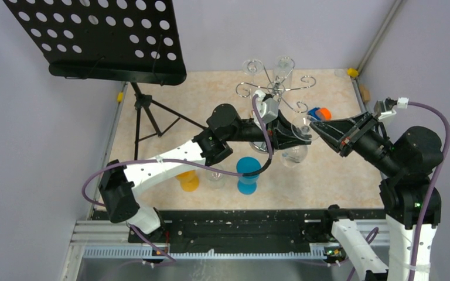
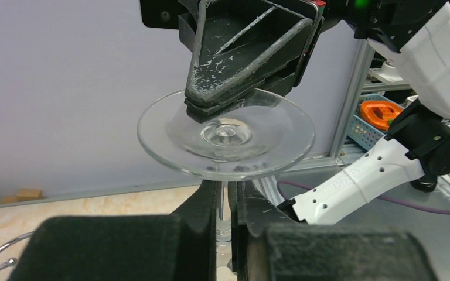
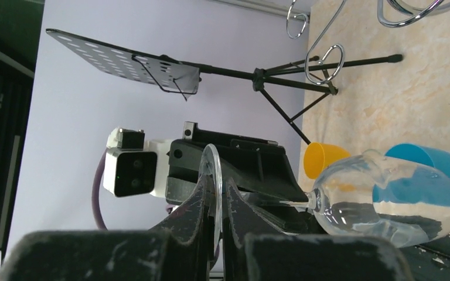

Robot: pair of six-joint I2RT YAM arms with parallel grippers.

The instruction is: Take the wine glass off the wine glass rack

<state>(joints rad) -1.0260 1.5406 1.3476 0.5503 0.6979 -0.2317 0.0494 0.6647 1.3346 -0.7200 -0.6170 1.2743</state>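
The wine glass (image 1: 293,153) hangs upside down between both grippers, in front of the chrome wine glass rack (image 1: 276,88) and apart from its curled arms. My left gripper (image 2: 227,190) is shut on the thin stem, just under the round foot (image 2: 225,137). My right gripper (image 3: 217,187) is shut on the rim of that foot, seen edge-on between its fingers (image 3: 202,193). The bowl (image 3: 387,199) points down toward the table. In the top view the left gripper (image 1: 293,136) and right gripper (image 1: 313,130) meet tip to tip at the glass.
A black perforated music stand (image 1: 99,41) on a tripod stands at the back left. An orange cup (image 1: 188,181), a blue cup (image 1: 248,174) and a clear glass (image 1: 214,175) sit under the left arm. A small blue item and an orange item (image 1: 319,113) lie behind the grippers.
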